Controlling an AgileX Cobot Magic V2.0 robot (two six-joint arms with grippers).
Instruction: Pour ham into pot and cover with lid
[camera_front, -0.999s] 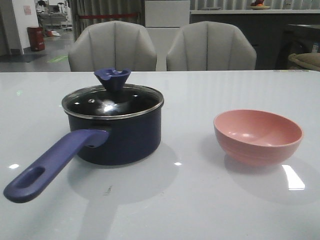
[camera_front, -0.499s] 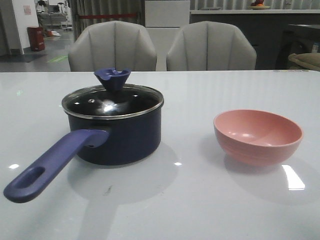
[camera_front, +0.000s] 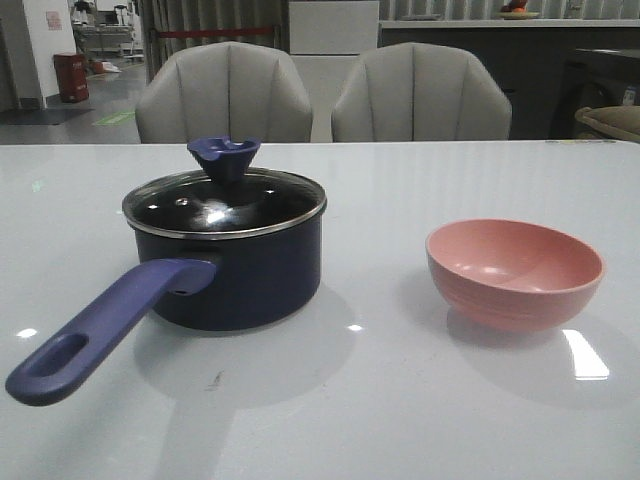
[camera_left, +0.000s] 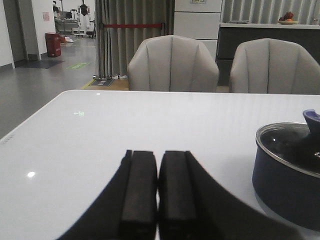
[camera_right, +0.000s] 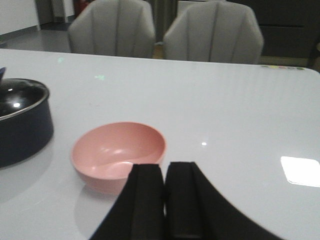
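Note:
The dark navy pot (camera_front: 235, 270) stands left of centre on the white table, its purple-blue handle (camera_front: 95, 335) pointing toward the near left. The glass lid (camera_front: 225, 203) sits on the pot, with its dark-blue knob (camera_front: 224, 157) on top. The pot also shows in the left wrist view (camera_left: 287, 172) and the right wrist view (camera_right: 22, 122). The pink bowl (camera_front: 514, 272) sits at the right and looks empty (camera_right: 119, 154). No ham is visible. My left gripper (camera_left: 158, 157) is shut on nothing, off to the pot's left. My right gripper (camera_right: 165, 170) is shut on nothing, just short of the bowl.
Two grey chairs (camera_front: 225, 95) (camera_front: 420, 95) stand behind the table's far edge. The white table (camera_front: 380, 400) stretches around the pot and the bowl. Neither arm appears in the front view.

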